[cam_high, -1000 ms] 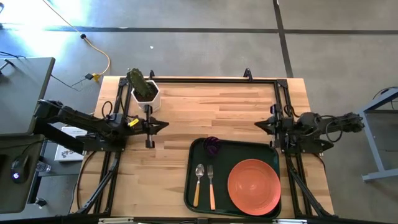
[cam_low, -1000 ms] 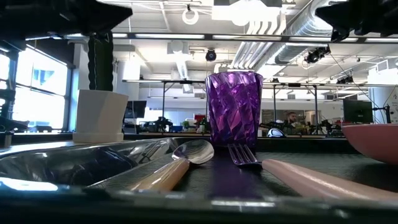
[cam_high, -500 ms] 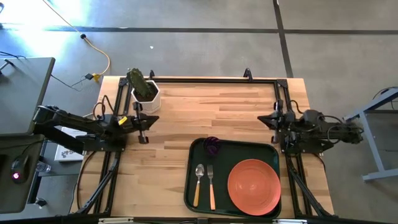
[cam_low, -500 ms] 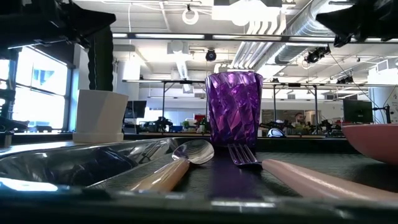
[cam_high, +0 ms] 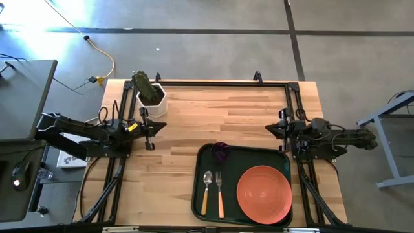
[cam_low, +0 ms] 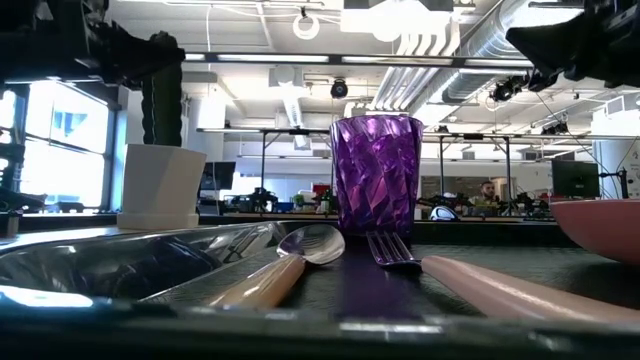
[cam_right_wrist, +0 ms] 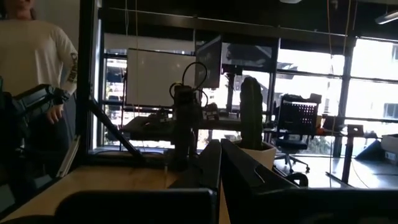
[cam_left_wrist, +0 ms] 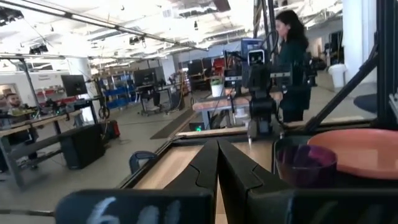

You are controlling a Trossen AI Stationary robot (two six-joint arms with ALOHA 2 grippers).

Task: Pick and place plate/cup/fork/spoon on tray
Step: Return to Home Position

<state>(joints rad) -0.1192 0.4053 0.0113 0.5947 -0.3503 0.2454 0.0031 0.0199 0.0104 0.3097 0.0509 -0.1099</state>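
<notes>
You had even overhead light on the bench [cam_high: 239,116], with a bright patch on the floor at the high view's upper left. In the low view the spoon [cam_low: 290,262] and fork [cam_low: 470,280] handles blurred, and windows backlit the right wrist view into dimness.

Low in the frame you see the right gripper [cam_right_wrist: 219,163], its two dark fingers pressed together and aimed across the wooden table [cam_right_wrist: 93,183]. Beyond them, at center, a green cactus [cam_right_wrist: 252,113] stands upright in a white pot [cam_right_wrist: 268,153], with the other arm [cam_right_wrist: 185,124] just left of it. At upper left, a person [cam_right_wrist: 38,59] in a white long-sleeved top stands behind the dark frame post [cam_right_wrist: 87,74].
</notes>
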